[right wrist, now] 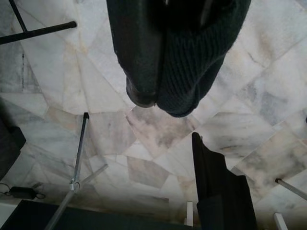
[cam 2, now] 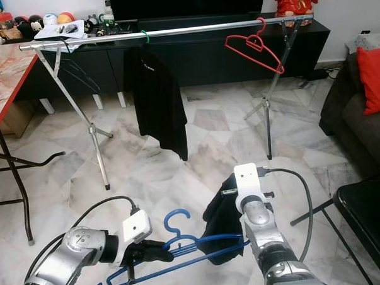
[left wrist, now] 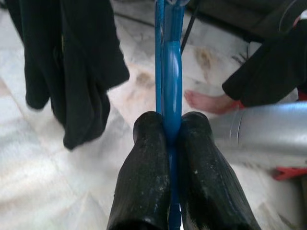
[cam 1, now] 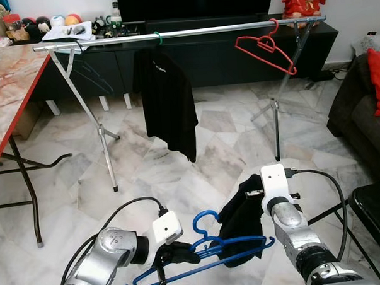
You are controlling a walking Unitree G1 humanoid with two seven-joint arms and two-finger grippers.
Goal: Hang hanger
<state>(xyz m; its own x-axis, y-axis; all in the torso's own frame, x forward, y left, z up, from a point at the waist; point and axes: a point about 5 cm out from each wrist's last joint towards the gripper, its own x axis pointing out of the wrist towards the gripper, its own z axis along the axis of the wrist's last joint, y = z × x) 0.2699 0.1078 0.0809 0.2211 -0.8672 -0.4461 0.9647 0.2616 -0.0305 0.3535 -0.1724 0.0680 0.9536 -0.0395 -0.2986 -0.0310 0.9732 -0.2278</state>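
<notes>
Down low over the marble floor (cam 1: pixel 179 174), the left gripper (left wrist: pixel 169 143) pinches a blue hanger (cam 1: pixel 204 252), fingers clamped on its bar. Beside it, the right gripper (right wrist: pixel 158 93) is closed on a black garment (cam 1: pixel 244 222) hanging apart from that hanger. Ahead, a silver rail (cam 1: pixel 185 33) spans the room: a black shirt (cam 1: pixel 166 99) hangs mid-rail, a red hanger (cam 1: pixel 266 49) toward the right end. Red-edged table (cam 1: pixel 11 93) on the left, dark sofa (cam 1: pixel 356 110) right, TV cabinet (cam 1: pixel 205 53) behind.
</notes>
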